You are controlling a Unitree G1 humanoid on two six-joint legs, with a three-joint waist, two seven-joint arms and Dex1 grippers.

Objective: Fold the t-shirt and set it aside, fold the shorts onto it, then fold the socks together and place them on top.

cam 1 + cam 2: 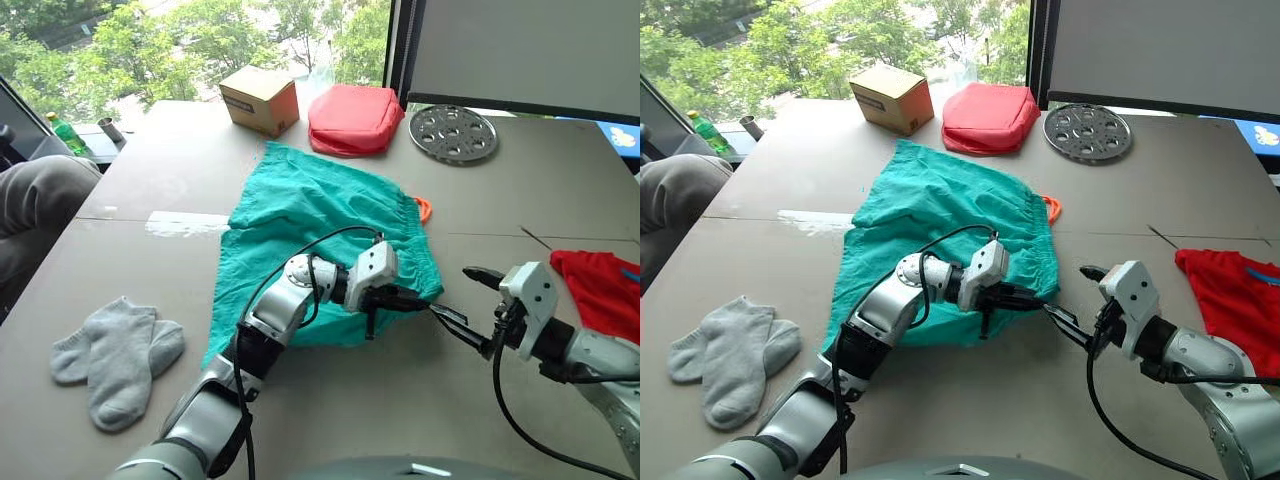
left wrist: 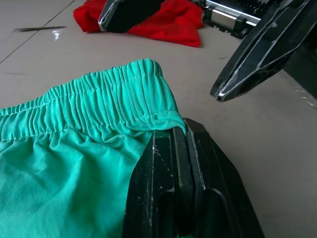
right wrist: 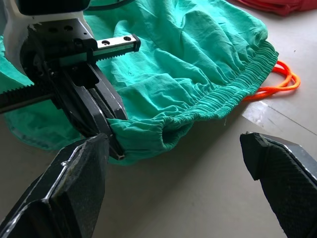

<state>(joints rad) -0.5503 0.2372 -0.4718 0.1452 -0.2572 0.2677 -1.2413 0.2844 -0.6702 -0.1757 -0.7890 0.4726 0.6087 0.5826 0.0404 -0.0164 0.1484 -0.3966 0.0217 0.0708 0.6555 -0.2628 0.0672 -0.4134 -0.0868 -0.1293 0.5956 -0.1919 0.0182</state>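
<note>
The teal shorts lie spread flat mid-table, with the orange drawstring poking out at the waistband's far end. My left gripper is shut on the near corner of the gathered waistband, pinching the cloth at the table surface. Just to its right, my right gripper stands open and faces that same corner, holding nothing. The red t-shirt lies crumpled at the table's right edge, behind the right arm. The grey socks lie crossed, one on top of the other, at the near left.
A cardboard box, a puffy salmon pouch and a round perforated metal disc stand along the far edge. A person's grey-clad knee is at the left edge. A green bottle stands far left.
</note>
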